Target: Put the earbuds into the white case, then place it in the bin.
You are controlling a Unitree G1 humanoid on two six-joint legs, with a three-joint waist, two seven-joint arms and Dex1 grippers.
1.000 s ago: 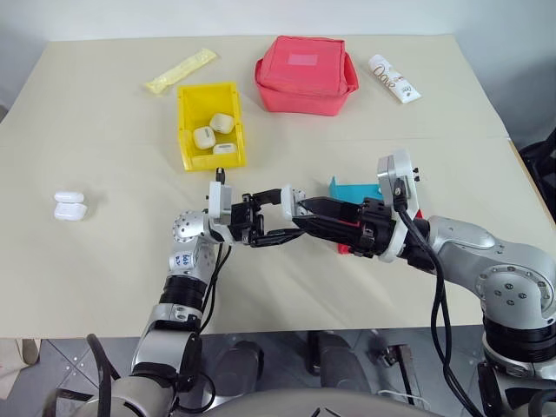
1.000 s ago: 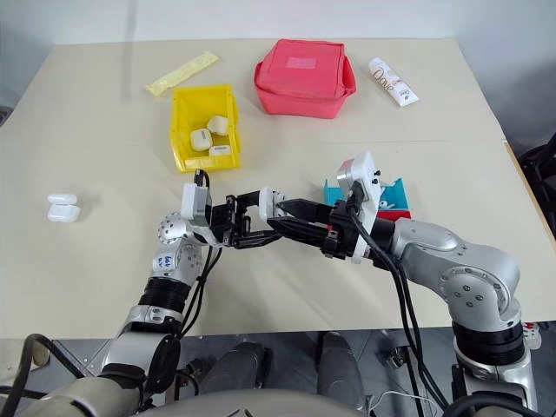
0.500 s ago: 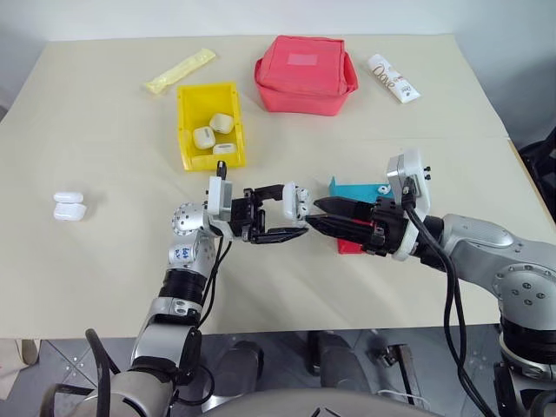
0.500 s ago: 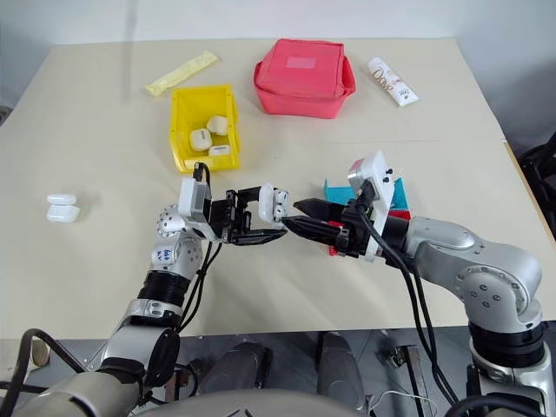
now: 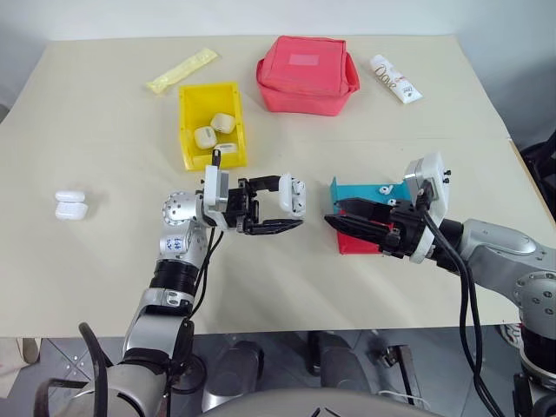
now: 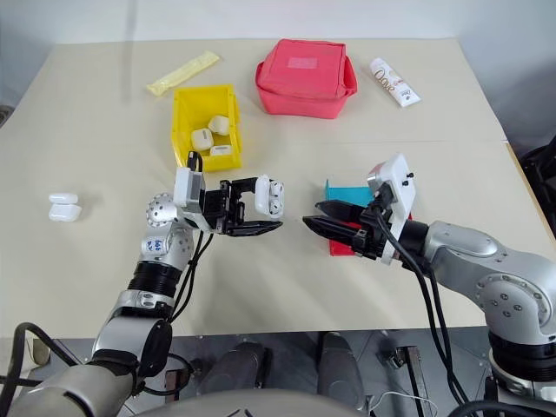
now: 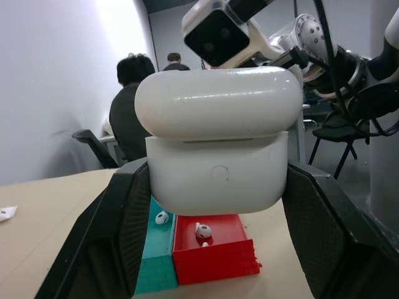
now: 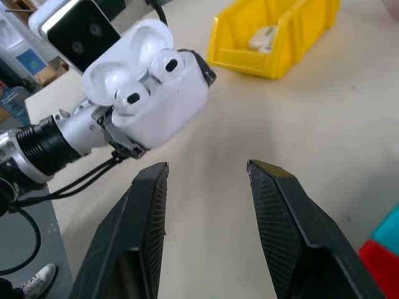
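- The white case sits near the centre in the left eye view, lifted clear of the table, clamped between the two black fingers of the left gripper.
- The case lid is hinged open. In the right wrist view two earbuds are seated in the case wells.
- The right gripper is right of centre, its tips pointing toward the case, with a clear gap between them. Its fingers stand apart and hold nothing.
- The blue tray and the red tray lie side by side under the right gripper. The left wrist view shows a loose earbud in each tray.
- The bin is in the upper left-centre area, beyond the left gripper. It holds three closed white cases.
- Between the held case and the bin, the table surface is bare.
- One more white case lies at the far left of the table.
- The red pouch is at upper centre, just right of the bin.
- A yellow packet lies at upper left, and a white tube at upper right.
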